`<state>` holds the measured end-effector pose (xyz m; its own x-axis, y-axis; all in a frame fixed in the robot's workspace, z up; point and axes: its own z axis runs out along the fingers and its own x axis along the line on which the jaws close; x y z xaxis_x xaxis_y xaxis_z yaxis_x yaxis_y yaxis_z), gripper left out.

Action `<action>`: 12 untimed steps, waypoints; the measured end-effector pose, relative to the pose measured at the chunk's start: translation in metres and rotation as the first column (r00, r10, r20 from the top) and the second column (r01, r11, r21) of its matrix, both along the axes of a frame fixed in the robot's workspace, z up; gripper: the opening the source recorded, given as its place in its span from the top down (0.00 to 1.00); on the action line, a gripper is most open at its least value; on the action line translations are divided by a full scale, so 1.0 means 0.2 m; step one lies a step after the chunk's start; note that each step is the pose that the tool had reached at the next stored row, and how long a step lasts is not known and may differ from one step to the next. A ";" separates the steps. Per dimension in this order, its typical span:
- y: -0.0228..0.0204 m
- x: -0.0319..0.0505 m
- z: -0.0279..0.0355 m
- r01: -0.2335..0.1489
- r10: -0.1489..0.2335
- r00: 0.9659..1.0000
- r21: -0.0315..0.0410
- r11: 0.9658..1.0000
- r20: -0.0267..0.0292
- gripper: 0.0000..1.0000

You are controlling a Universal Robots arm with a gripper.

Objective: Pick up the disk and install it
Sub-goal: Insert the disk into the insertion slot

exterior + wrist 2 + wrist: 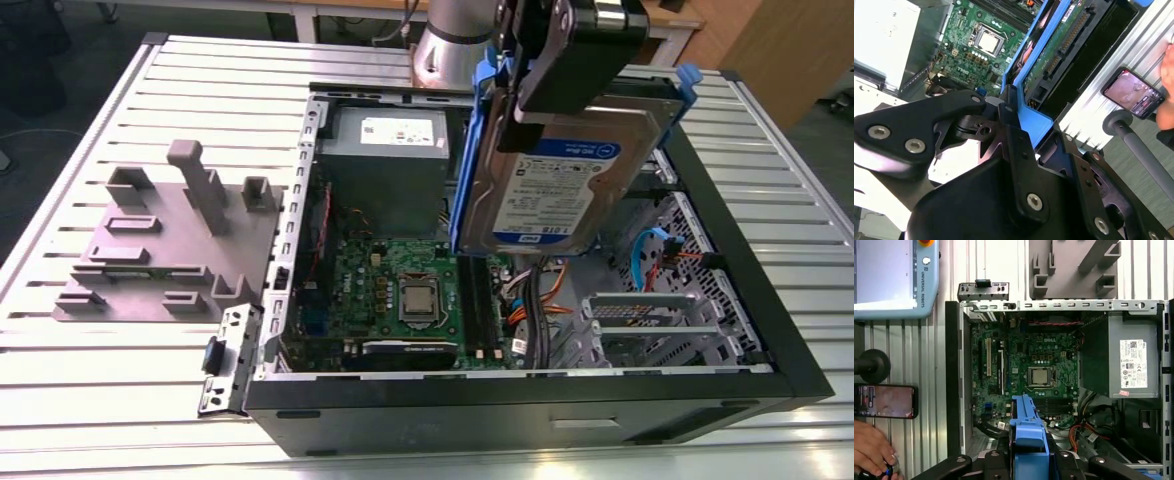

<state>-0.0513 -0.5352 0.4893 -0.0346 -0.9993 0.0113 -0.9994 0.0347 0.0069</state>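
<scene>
Disk (pixel 554 190) held above case (pixel 534 410).
We note gripper (pixel 567 85) jaws pinching its top edge, so it hangs upright, clear of the case walls.

My gripper (pixel 547 95) cut off at the exterior view's top, disk (pixel 554 190) hiding part of the computer case (pixel 534 410), hand (pixel 871 447) cropped at the picture's edge

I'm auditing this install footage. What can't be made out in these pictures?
Exterior view: the disk, held by the gripper, hides the inside of the computer case behind it; the top edge cuts off the gripper.
Second wrist view: the gripper's body covers the disk's near end.
First wrist view: the disk's label faces away; a person's hand is cut by the edge.
</scene>
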 end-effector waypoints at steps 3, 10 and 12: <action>-0.006 0.000 -0.001 0.000 0.000 1.000 0.000 1.000 0.000 0.64; -0.013 0.000 -0.001 0.000 0.000 1.000 0.000 1.000 0.000 0.64; -0.016 0.000 -0.001 0.000 0.000 1.000 0.000 1.000 0.000 0.64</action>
<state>-0.0513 -0.5383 0.4891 -0.0346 -0.9993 0.0113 -0.9994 0.0346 0.0069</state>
